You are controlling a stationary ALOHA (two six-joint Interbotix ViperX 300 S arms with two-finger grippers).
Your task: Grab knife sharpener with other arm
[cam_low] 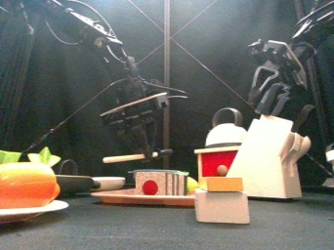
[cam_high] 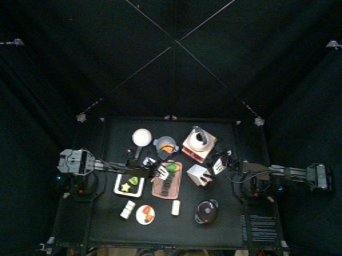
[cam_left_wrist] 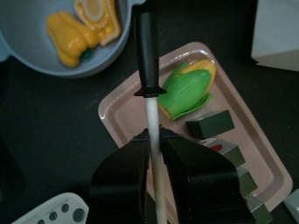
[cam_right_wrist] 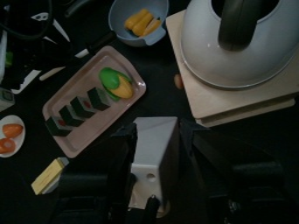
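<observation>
The knife sharpener (cam_left_wrist: pixel 149 96) is a thin pale rod with a black handle and guard. My left gripper (cam_left_wrist: pixel 156 166) is shut on the rod, the handle pointing away over a pink tray (cam_left_wrist: pixel 251 149). In the front view the rod (cam_low: pixel 128 156) lies level under the left gripper (cam_low: pixel 141 122), above the table. My right gripper (cam_right_wrist: pixel 149 188) is open and empty, hanging over the white knife block (cam_right_wrist: pixel 152 162). In the front view the right gripper (cam_low: pixel 271 93) hangs just above the block (cam_low: pixel 268 156), apart from the sharpener.
The pink tray holds sushi pieces and a green-yellow piece (cam_left_wrist: pixel 187 87). A blue bowl (cam_left_wrist: pixel 35 52) holds yellow food. A white kettle (cam_right_wrist: pixel 239 39) stands on a wooden board (cam_right_wrist: pixel 233 105). A plate with an orange fruit (cam_low: pixel 26 186) and a small cream block (cam_low: pixel 222 203) stand at the front.
</observation>
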